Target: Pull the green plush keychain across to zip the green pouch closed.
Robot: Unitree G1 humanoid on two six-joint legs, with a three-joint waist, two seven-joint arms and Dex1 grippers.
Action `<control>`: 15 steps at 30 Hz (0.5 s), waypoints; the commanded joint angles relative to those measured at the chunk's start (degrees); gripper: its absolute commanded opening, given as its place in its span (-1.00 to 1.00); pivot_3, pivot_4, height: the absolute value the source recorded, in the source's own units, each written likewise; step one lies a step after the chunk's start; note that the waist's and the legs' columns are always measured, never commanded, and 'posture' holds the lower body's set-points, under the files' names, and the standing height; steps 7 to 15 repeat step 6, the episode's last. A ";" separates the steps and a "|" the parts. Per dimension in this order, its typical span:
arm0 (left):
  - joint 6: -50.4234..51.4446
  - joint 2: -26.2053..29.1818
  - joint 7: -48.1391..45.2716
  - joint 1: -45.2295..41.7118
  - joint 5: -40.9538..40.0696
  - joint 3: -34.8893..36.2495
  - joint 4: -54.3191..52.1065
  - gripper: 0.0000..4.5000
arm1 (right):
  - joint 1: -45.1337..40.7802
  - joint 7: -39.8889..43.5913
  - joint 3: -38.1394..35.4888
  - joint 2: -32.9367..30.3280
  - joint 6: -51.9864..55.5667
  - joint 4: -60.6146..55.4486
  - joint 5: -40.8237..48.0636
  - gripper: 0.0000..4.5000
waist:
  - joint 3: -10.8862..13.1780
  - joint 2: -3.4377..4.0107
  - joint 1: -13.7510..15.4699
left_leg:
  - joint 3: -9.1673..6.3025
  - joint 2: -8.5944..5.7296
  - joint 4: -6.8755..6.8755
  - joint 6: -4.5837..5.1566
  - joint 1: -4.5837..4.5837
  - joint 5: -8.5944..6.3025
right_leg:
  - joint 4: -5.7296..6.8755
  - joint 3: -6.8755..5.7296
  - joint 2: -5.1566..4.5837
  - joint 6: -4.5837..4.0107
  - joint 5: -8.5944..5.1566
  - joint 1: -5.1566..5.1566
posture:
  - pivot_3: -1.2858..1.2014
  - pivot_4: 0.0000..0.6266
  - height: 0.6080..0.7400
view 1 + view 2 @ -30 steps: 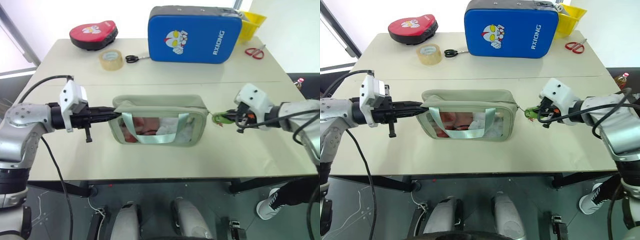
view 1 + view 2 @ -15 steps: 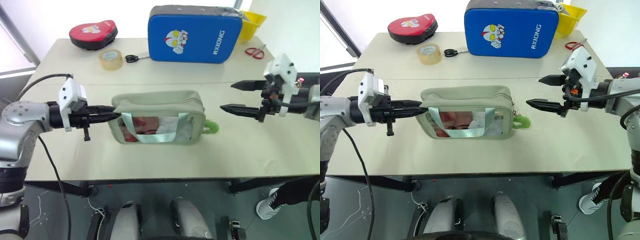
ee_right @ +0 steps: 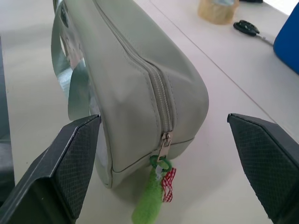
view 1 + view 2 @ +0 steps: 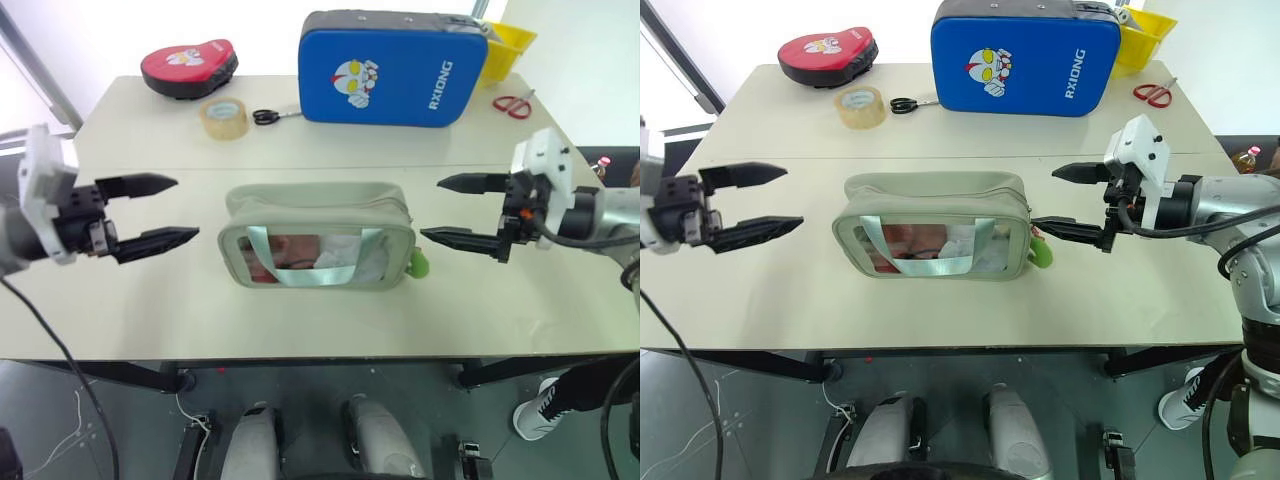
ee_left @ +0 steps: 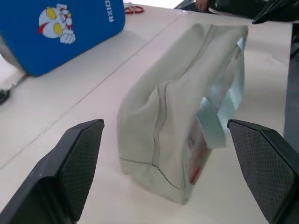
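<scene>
The green pouch (image 4: 318,235) stands upright in the middle of the table, its clear window and pale strap facing me. Its zipper (image 3: 161,93) runs closed along the top to the right end. There the green plush keychain (image 4: 421,263) hangs down from the zipper pull (image 3: 163,145), touching no finger. My right gripper (image 4: 455,210) is open just right of that end, holding nothing. My left gripper (image 4: 160,211) is open too, a hand's width left of the pouch, empty.
At the table's far side lie a big blue pad (image 4: 392,68), black scissors (image 4: 266,117), a tape roll (image 4: 222,119) and a red pad (image 4: 188,68). Red scissors (image 4: 512,105) and a yellow bin (image 4: 506,45) sit at the far right.
My left gripper let go of the pouch's left end, opened and drew back to the left. My right gripper released the keychain, opened and lifted; the keychain now hangs at the pouch's right end.
</scene>
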 commanded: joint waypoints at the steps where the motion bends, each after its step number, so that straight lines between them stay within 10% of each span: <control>1: 1.71 -2.23 3.03 6.27 -2.96 5.14 -7.54 0.99 | 2.98 -1.06 -1.22 0.71 -3.77 -2.68 -0.90 1.00 | 0.00 -0.01 0.09 | -0.01 0.00 0.00 0.00 0.03 0.00 | -0.01 0.00 -0.02 0.01 0.00 0.05 | 0.03 -0.52 0.96; 15: 2.96 -5.19 7.34 13.86 -4.96 6.16 -13.56 0.99 | 6.99 0.07 0.73 -0.01 -6.06 -4.47 -2.16 1.00 | 0.00 -0.03 0.16 | -0.04 -0.03 0.04 0.00 0.04 0.00 | 0.00 -0.01 -0.01 0.00 0.00 0.09 | 0.03 -0.52 0.96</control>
